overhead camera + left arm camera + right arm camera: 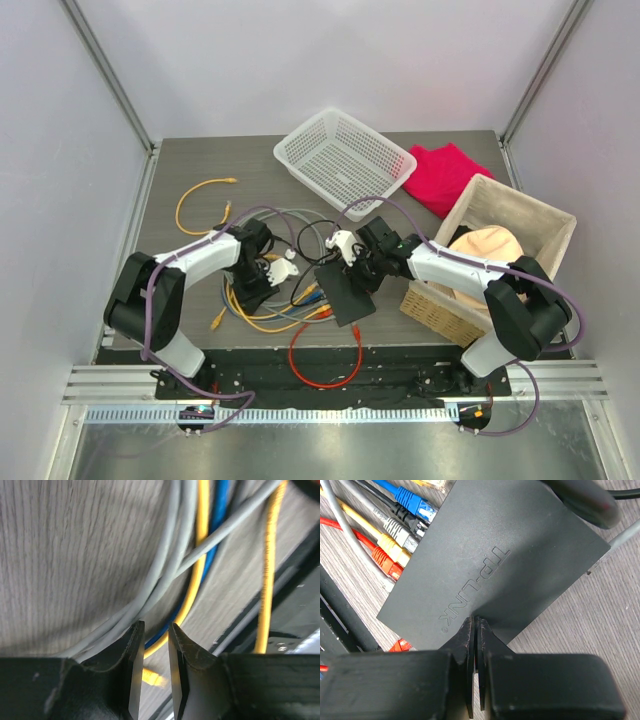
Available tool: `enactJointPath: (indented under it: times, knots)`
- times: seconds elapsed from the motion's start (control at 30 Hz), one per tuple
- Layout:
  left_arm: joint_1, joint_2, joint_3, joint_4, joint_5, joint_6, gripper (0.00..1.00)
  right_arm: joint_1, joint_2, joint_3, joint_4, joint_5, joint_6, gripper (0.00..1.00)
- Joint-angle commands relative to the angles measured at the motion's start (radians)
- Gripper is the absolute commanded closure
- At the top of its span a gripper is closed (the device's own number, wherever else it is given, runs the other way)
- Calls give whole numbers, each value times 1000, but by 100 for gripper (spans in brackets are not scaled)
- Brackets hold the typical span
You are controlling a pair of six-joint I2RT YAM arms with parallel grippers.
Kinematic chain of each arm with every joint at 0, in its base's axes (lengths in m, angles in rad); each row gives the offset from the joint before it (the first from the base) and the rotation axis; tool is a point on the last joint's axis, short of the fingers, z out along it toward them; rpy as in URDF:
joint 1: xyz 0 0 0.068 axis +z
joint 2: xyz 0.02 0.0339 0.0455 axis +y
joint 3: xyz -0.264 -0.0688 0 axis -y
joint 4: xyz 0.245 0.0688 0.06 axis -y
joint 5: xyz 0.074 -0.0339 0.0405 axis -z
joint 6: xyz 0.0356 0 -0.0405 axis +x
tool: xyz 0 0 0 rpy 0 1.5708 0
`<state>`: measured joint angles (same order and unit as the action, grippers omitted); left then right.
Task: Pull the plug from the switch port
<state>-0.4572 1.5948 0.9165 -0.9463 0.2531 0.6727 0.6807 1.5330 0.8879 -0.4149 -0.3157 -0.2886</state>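
1. The switch (345,296) lies flat on the table (180,170) near its front edge, between my two arms.
2. One long edge holds a row of plugs: blue plug (411,501), grey plug (400,530), yellow plug (390,545), orange plug (382,560).
3. Right gripper (474,630) – fingers all but touching, with nothing visible between them. The tips are on the top face of the switch.
4. Left gripper (153,645) – a narrow gap, hanging over the loose cables (165,580) and clamping none.

Two arms, left arm (190,255) and right arm (455,262): white link shells, black joint housings and bases, a purple cable (150,300) looped along each, and matte black wedge-shaped fingers (135,675), faintly scuffed, on left gripper (155,630) and right gripper (473,622).
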Motion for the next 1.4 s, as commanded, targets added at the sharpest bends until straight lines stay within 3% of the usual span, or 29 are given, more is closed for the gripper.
enactJointPath:
  times: [0.0, 0.13, 0.57, 0.8, 0.87, 1.0, 1.2, 1.37]
  knots:
    - [12, 2, 56, -45, 138, -39, 70, 3, 16, -27, -5, 53, -7, 98]
    - [12, 34, 64, -71, 201, -58, 70, 2, 21, -23, -2, 53, -6, 98]
    - [11, 33, -14, 95, 84, -96, 70, 2, 26, -18, -2, 53, -4, 98]
    - [11, 44, -21, 89, 89, -91, 94, 2, 21, -20, -2, 58, -7, 98]
    - [11, 36, 8, 51, 87, -72, 100, 2, 21, -20, -4, 58, -7, 98]
    - [11, 10, 198, -130, 71, 33, 100, 0, 22, -20, -7, 55, -6, 99]
    - [11, 76, 510, -573, 9, 188, 100, 3, 44, -7, -5, 53, -3, 98]
    - [25, 96, 484, -686, -98, 241, 100, 2, 52, 11, -4, 58, -9, 98]
